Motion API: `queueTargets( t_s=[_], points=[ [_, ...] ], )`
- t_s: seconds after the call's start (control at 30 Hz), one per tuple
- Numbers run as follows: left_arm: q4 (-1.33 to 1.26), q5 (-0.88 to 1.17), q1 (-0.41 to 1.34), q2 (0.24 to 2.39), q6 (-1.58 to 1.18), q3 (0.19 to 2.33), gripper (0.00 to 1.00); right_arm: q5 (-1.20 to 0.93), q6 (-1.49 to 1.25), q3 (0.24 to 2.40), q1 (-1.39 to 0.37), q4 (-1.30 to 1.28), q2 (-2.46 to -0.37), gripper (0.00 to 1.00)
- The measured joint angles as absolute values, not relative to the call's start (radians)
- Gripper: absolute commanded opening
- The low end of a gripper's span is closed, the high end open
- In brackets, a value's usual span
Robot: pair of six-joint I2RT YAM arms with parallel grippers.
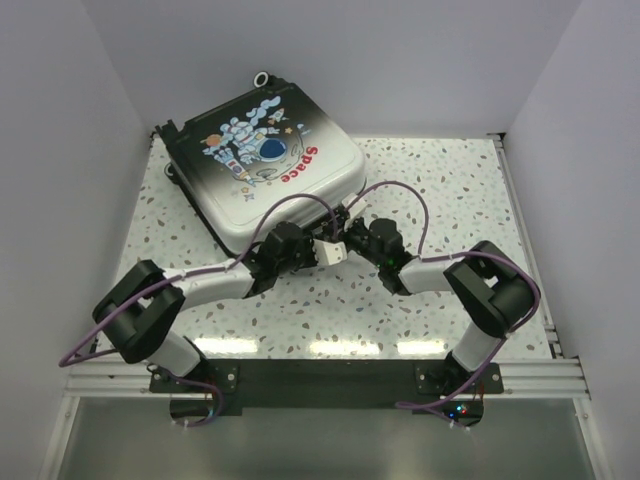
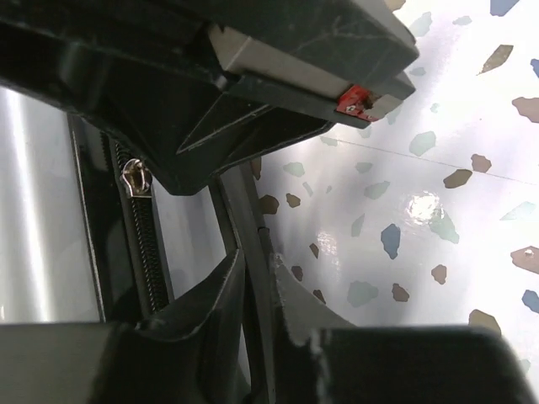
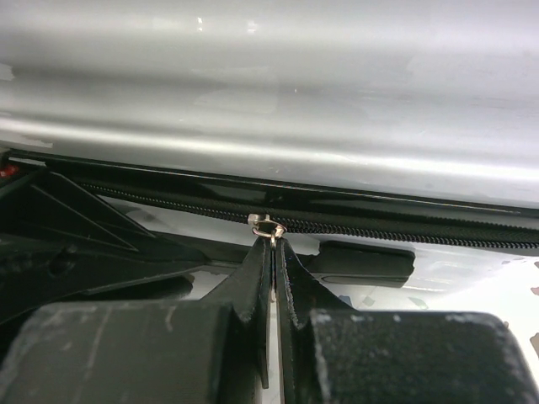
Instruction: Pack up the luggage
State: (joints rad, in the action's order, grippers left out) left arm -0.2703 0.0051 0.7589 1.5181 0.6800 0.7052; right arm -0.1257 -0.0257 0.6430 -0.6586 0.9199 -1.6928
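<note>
At luggage (image 1: pixel 265 165) near edge: pinching zipper pull (image 3: pixel 269 227) with right gripper (image 3: pixel 271 248) to run it shut; parking left gripper (image 2: pixel 255 263) alongside with jaws nearly together, can't tell if holding anything.

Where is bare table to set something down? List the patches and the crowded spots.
Free: the far right table, between the luggage and the right rail; the near strip before the front rail. Crowded: the luggage's near edge, where left arm and right arm meet and the right fingers pinch the zipper pull.
</note>
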Motion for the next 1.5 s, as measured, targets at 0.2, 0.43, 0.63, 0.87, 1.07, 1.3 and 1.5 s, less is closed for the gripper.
queueTargets(
  t_s=[0.2, 0.43, 0.63, 0.87, 1.07, 1.3, 1.5],
  points=[
    [-0.263, -0.009, 0.756, 1.491, 0.675, 0.686, 0.0, -0.127, -0.023, 0.643, -0.644, 0.92, -1.693, 0.0],
    [-0.211, -0.016, 0.75, 1.402, 0.682, 0.628, 0.0, -0.131, 0.003, 0.643, -0.609, 0.9, -1.674, 0.0],
    [-0.148, -0.015, 0.743, 1.303, 0.695, 0.575, 0.34, -0.157, 0.012, 0.626, -0.609, 0.883, -1.653, 0.0],
    [-0.012, 0.018, 0.762, 1.333, 0.618, 0.644, 0.65, -0.155, 0.01, 0.626, -0.608, 0.889, -1.653, 0.0],
    [0.0, 0.013, 0.769, 1.367, 0.59, 0.68, 0.65, -0.149, 0.007, 0.626, -0.598, 0.89, -1.653, 0.0],
    [-0.028, -0.049, 0.812, 1.399, 0.596, 0.693, 0.67, -0.145, -0.006, 0.626, -0.588, 0.89, -1.653, 0.0],
    [-0.073, -0.138, 0.851, 1.426, 0.604, 0.688, 0.67, -0.144, -0.017, 0.626, -0.586, 0.889, -1.653, 0.0]
  ],
)
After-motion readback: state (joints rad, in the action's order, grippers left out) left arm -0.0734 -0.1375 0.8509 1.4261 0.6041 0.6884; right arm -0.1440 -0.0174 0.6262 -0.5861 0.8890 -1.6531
